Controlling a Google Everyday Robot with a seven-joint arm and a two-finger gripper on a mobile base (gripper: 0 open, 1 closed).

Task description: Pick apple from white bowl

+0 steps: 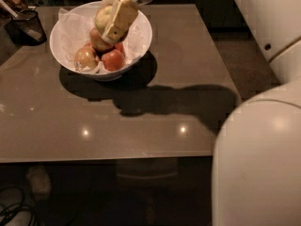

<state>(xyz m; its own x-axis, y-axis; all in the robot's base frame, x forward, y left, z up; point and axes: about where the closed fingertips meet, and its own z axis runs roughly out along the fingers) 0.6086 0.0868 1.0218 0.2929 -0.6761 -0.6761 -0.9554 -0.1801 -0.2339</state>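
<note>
The white bowl (141, 37), lined with crumpled white paper, stands at the far left of the brown table. My gripper (107, 26) reaches over it from the top edge of the view. Its cream fingers (121, 17) are closed around the pale yellow-green apple (101, 17), which is held up above the bowl's rim. Three redder apples lie beneath and in front of it: one directly under it (98, 41), one at the front left (86, 57), one at the front right (114, 59).
A small dark mesh cup (28, 26) stands at the table's far left, beside the bowl. My white arm and body (263, 164) fill the right side. The table's front edge (103, 158) runs across the lower half of the view, with dark floor below it.
</note>
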